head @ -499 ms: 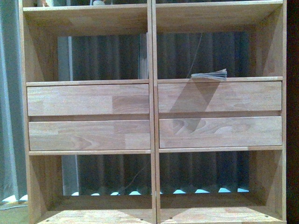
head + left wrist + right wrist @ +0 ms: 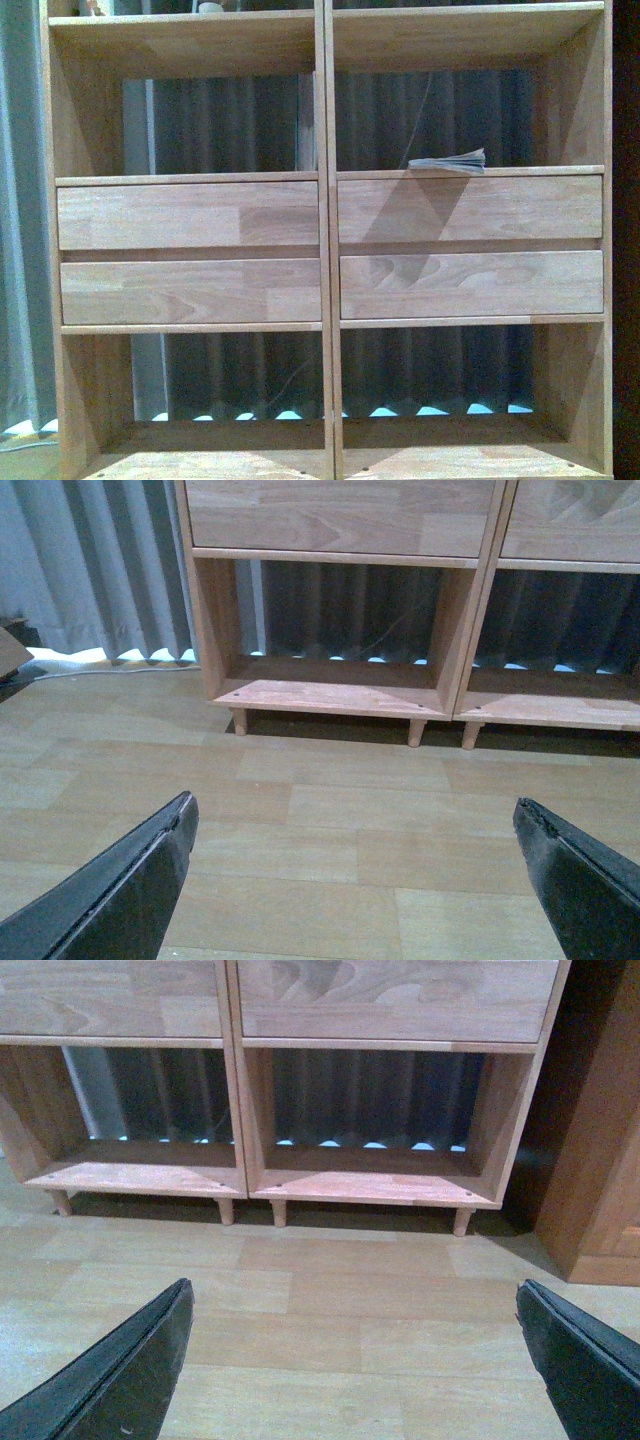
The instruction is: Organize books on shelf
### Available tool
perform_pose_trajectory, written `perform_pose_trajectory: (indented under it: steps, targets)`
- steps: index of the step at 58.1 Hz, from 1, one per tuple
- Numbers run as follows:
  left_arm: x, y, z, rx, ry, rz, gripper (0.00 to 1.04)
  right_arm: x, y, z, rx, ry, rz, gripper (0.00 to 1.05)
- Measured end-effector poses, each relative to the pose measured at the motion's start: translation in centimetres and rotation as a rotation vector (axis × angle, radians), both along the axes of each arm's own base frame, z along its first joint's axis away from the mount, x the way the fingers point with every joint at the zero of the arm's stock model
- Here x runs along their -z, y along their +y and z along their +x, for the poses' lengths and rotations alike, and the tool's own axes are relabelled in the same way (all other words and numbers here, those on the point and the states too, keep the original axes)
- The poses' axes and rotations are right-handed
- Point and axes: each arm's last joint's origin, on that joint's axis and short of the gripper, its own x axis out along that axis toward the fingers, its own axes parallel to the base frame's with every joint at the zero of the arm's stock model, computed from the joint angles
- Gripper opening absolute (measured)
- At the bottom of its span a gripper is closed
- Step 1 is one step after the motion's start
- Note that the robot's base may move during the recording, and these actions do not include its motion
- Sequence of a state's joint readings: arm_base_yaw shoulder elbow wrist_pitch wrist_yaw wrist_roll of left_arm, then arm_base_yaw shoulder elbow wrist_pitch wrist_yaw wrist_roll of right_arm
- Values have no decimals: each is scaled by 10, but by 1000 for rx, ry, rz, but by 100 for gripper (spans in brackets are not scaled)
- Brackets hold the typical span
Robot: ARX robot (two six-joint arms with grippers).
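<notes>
The light-brown wooden shelf (image 2: 325, 250) fills the front view, with open compartments above and below its flat drawer fronts (image 2: 190, 215). One thin book (image 2: 450, 161) lies flat in the right middle compartment, pale pages facing me. Neither arm shows in the front view. My left gripper (image 2: 355, 815) hangs open over the wood floor, facing the shelf's lower left compartment (image 2: 330, 630), nothing between its fingers. My right gripper (image 2: 355, 1300) is open too, low over the floor before the lower right compartment (image 2: 375, 1110), holding nothing.
The shelf stands on short legs (image 2: 415, 732) over pale plank flooring (image 2: 330, 810). Grey curtains (image 2: 90, 570) hang behind and left of it. A dark brown cabinet (image 2: 600, 1130) stands right of the shelf. Small items sit on the top-left shelf board (image 2: 210, 7).
The front view has shifted very slightly; the shelf sits a touch lower in frame. The book has not moved.
</notes>
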State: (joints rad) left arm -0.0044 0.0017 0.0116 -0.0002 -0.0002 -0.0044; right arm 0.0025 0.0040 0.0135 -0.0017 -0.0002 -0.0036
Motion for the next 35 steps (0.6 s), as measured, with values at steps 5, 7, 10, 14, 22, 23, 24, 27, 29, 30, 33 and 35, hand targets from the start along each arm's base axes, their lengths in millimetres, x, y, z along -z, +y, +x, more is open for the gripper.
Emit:
perform_pose_trajectory:
  steps: [5,7,10,14,22,23,24,27,29,30,33,35]
  targets:
    - [0,0,0,0,0,0,97,0,0,0,0,0,0,98]
    - [0,0,0,0,0,0,97,0,0,0,0,0,0,98]
    - [0,0,0,0,0,0,97,0,0,0,0,0,0,98]
    - [0,0,0,0,0,0,97,0,0,0,0,0,0,98]
    - [0,0,0,0,0,0,97,0,0,0,0,0,0,98]
    - [0,0,0,0,0,0,97,0,0,0,0,0,0,98]
    - [0,0,0,0,0,0,97,0,0,0,0,0,0,98]
    - [0,0,0,0,0,0,97,0,0,0,0,0,0,98]
    - [0,0,0,0,0,0,97,0,0,0,0,0,0,98]
    - [0,0,0,0,0,0,97,0,0,0,0,0,0,98]
    - [0,0,0,0,0,0,97,0,0,0,0,0,0,98]
    - [0,0,0,0,0,0,97,0,0,0,0,0,0,98]
